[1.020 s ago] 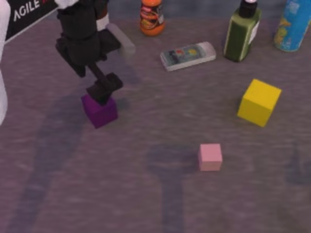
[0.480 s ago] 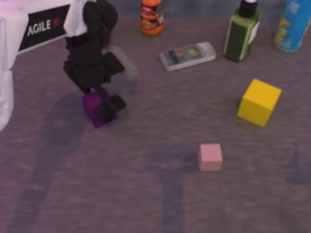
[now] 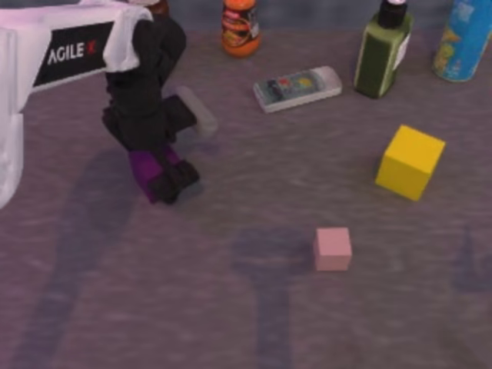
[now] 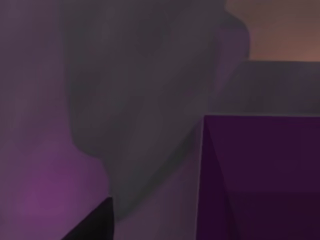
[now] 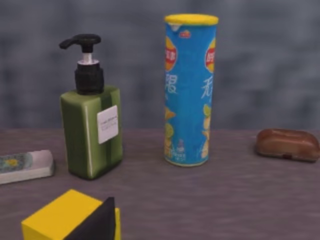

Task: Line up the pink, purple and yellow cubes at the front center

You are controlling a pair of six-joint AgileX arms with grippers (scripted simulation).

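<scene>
- Leftmost, left end effector point(image 3: 171, 178) down over purple cube point(image 3: 143, 164), fingers either side; grip contact unclear.
- Mid-bench front: pink cube point(image 3: 332, 249), alone.
- Right: yellow cube point(image 3: 410, 162), near green pump bottle point(image 3: 382, 52). Right end effector's opening can't be judged.

Mottled purplish-grey table point(image 3: 231, 323). Purple cube point(image 3: 144, 165) on it at left, under left gripper's fingers point(image 3: 175, 178). Well right of fingers: pink cube point(image 3: 332, 248) nearer front, yellow cube point(image 3: 410, 161) farther right. Along back: orange bottle point(image 3: 241, 28), flat white remote point(image 3: 298, 88), green pump bottle point(image 3: 383, 51), blue chip can point(image 3: 464, 38). Brown loaf-like item point(image 5: 287, 144) beside can. Grey piece point(image 3: 196, 111) just behind fingers is part of left gripper.
</scene>
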